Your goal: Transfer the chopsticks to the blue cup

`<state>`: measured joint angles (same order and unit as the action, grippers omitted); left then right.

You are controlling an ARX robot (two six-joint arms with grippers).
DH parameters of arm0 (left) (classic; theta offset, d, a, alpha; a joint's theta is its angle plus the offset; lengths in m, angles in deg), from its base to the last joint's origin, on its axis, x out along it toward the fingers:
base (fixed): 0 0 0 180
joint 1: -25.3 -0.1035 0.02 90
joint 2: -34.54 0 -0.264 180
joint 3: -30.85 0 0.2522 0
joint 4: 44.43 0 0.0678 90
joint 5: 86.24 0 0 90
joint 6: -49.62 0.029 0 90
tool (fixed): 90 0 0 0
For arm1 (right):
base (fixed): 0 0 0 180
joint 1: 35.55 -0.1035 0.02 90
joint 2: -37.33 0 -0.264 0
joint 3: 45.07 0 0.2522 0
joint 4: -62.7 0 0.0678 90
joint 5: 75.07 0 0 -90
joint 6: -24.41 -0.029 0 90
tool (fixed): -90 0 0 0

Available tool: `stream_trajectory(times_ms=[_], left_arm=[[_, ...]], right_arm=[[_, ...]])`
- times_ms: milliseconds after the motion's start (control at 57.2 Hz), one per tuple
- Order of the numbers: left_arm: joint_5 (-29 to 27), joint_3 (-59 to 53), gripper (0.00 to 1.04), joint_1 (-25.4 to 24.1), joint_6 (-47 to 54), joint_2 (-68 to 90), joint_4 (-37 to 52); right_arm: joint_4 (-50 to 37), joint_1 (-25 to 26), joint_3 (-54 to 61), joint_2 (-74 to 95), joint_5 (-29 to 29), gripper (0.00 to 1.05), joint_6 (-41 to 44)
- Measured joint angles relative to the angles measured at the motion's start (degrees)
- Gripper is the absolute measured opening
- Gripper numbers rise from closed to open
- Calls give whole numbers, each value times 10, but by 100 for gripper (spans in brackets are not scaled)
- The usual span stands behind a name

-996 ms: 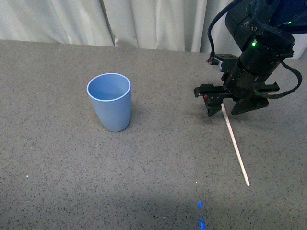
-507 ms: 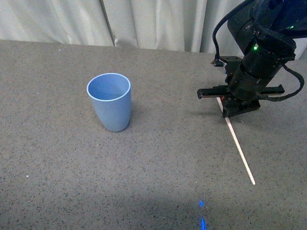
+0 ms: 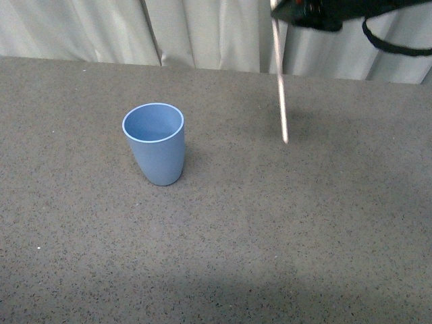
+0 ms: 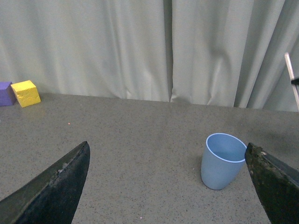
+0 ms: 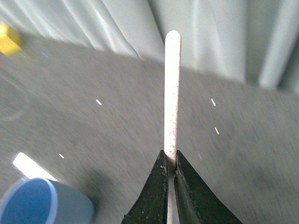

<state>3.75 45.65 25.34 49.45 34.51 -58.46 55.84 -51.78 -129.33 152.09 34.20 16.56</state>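
Observation:
The blue cup stands upright on the grey table, left of centre in the front view; it also shows in the left wrist view and at the edge of the right wrist view. My right gripper is high at the top edge of the front view, shut on the chopsticks, a thin cream-white stick hanging nearly upright in the air to the right of the cup. The right wrist view shows the stick pinched between the closed jaws. My left gripper is open and empty, well short of the cup.
A yellow block and a purple block sit at the table's far edge by the grey curtain. The grey table spreads round the cup.
My right gripper has risen from near the table to the top of the front view, carrying the chopsticks. The stick has swung from slanted to nearly upright and moved left, toward the cup.

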Motion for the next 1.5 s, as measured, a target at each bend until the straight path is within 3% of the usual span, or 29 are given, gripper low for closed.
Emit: stream_trajectory(times_ms=[140,332,751,1503], left_arm=[[0,0,98,0,0,0,0],[0,0,98,0,0,0,0],[0,0,98,0,0,0,0],[0,0,98,0,0,0,0]], right_arm=[[-236,-31,43,-3,57,1,-31],[-383,-65,53,28,125,1,-51],[-389,-97,38,77,181,1,-75],[-298,-113,9,129,177,1,-19]])
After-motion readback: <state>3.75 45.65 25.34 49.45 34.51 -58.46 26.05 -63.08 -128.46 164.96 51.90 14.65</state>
